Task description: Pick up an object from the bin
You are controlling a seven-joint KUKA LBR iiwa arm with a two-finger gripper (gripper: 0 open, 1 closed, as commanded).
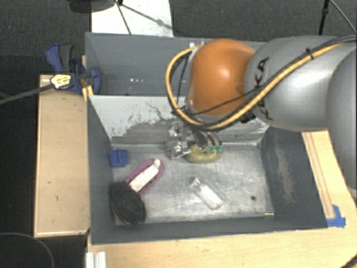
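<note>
My gripper (179, 147) hangs low near the back middle of the bin, its metal fingers just left of a pale yellowish round thing (203, 154) that lies under the wrist. Whether the fingers are open or shut is hidden. A small clear plastic packet (206, 194) lies on the floor in front of the gripper. To the left lies a purple and white oblong thing (144, 175).
A black oval brush-like thing (126, 204) sits in the front left corner, touching the purple thing's end. A small blue block (118, 158) rests by the left wall. The arm with its orange cover spans the bin's back right.
</note>
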